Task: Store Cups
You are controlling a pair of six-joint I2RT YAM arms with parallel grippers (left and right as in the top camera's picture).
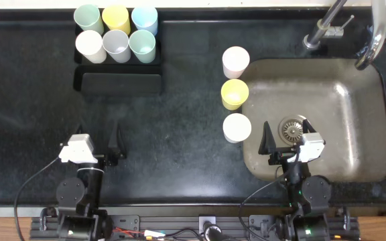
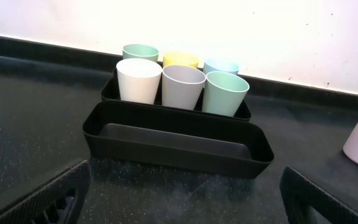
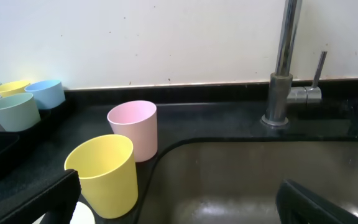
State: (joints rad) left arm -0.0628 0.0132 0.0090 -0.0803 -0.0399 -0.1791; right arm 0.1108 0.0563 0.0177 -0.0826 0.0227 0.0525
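Evidently, loose cups wait beside the steel sink [image 1: 340,100].
Left gripper [image 1: 99,139], spread and empty, faces the long black plastic tray [image 1: 120,83]; right gripper [image 1: 288,139], also spread, sits by the pink plastic cup [image 1: 235,61], yellow plastic cup [image 1: 234,94] and white plastic cup [image 1: 236,128]: probably light, stiff, slick; pinch one wall at the rim. No print legible.
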